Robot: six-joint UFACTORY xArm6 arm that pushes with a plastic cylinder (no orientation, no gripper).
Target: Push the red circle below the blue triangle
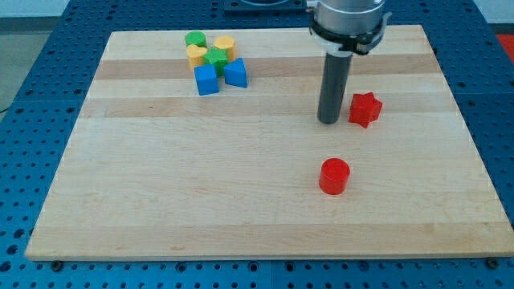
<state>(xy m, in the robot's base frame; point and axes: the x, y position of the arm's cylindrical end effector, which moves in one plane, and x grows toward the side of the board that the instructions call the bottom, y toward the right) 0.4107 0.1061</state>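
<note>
The red circle (334, 176), a short red cylinder, stands right of the board's middle, toward the view's bottom. The blue triangle (236, 73) lies at the upper left, at the right end of a cluster of blocks. My tip (328, 121) rests on the board above the red circle, with a clear gap, and just left of a red star (365, 109). The tip touches neither red block. The blue triangle is far to the upper left of both the tip and the red circle.
A blue cube (206, 80) sits left of the blue triangle. Above them are a green star (215, 57), a yellow heart (196, 54), a green cylinder (194, 38) and a yellow cylinder (224, 44). The wooden board (161, 201) lies on a blue perforated table.
</note>
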